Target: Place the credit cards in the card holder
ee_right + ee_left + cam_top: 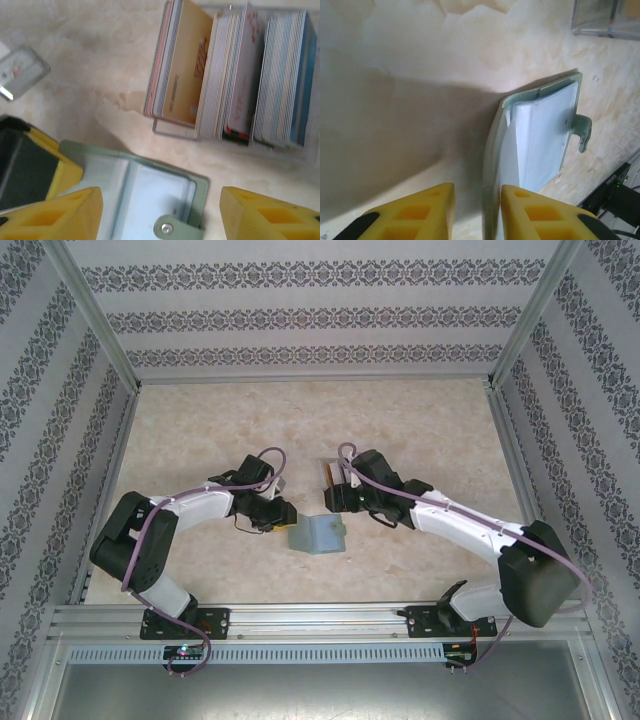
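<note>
The sage-green card holder [318, 535] lies open on the table, its paler pockets [160, 200] and snap tab [172, 229] facing up. Its left flap [492, 165] stands up edge-on between my left gripper's [477, 192] yellow fingers. The flap leans on the right finger [540, 212], and a gap shows on the other side. My right gripper [160, 200] hovers open and wide over the holder's right half with nothing in it. The credit cards [187, 65] stand in packed rows in a clear rack [172, 127] just beyond, tan-orange, whitish and blue.
The clear rack [328, 473] sits close behind the right gripper [340, 503], within a hand's width of the holder. Patterned walls and metal posts [95, 315] close in the marble-look table [200, 430] on three sides. Bare table stretches behind and to both sides.
</note>
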Robot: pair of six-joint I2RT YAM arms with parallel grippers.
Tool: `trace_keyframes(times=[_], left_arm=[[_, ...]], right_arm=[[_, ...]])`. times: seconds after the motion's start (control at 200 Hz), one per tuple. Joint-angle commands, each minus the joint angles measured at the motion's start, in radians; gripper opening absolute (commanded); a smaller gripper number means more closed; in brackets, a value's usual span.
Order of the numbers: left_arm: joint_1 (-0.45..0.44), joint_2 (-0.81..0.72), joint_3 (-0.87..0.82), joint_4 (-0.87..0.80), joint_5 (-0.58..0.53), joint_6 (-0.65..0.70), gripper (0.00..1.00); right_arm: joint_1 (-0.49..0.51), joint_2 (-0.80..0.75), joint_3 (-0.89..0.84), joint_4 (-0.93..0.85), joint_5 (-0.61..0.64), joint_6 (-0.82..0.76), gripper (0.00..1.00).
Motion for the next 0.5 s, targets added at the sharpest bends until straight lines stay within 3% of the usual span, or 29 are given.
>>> trace_keyframes(times=[0.0,0.195,0.495], left_arm=[[-0.01,-0.01,0.029,-0.034,0.042,0.012,0.21],[-0.009,-0.012,0.02,-0.031,0.071,-0.005,0.09],[-0.01,-0.034,-0.011,-0.001,0.063,-0.029,0.08]], right_arm=[[-0.009,0.061,0.108,-0.087,0.105,-0.067,0.66],[-0.002,0.23,0.315,-0.217,0.207,-0.152,0.8],[0.03,0.409,0.461,-0.256,0.391,-0.267,0.81]])
